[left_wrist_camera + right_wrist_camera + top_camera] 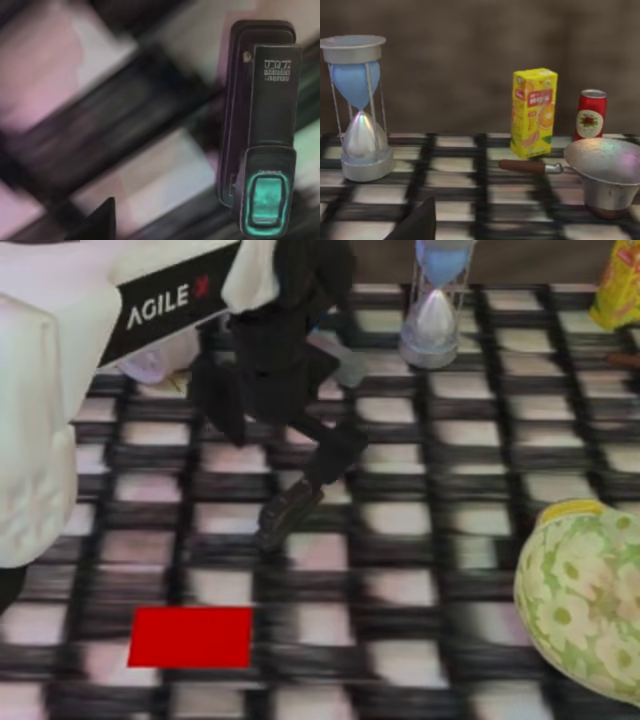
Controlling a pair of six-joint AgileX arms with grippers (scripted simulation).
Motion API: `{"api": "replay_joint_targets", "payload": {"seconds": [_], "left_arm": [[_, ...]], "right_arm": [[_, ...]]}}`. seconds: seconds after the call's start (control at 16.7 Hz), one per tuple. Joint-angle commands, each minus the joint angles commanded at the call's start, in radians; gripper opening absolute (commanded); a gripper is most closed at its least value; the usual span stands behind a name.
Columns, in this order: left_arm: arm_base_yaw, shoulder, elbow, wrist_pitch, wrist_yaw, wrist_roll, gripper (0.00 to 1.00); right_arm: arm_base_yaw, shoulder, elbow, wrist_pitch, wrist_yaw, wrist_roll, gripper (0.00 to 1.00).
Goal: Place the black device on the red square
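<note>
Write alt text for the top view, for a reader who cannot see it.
The left arm reaches over a checkered table, its left gripper just above the black device near the middle. The red square lies bare nearer the front left. An hourglass stands at the back, and a green floral bowl sits at the right edge.

Hourglass (361, 107) w/ blue upper bulb stands upright on checkered table (470, 195). Yellow juice carton (533, 113) stands beside red can (590, 114); metal saucepan (605, 174) w/ brown handle lies in front.
</note>
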Motion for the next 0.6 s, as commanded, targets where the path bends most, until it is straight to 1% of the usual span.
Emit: {"api": "replay_joint_targets", "payload": {"seconds": [0.18,0.3,0.6], "left_arm": [[0.001,0.03,-0.105,0.146,0.0,0.0,1.0],[0.0,0.046,-0.159,0.211,0.001,0.0,1.0],[0.0,0.052,-0.179,0.232,0.001,0.001,1.0]], "right_arm": [[0.0,0.0,0.0,0.0,0.0,0.0,1.0],[0.0,0.0,0.0,0.0,0.0,0.0,1.0],[0.0,0.0,0.0,0.0,0.0,0.0,1.0]]}}
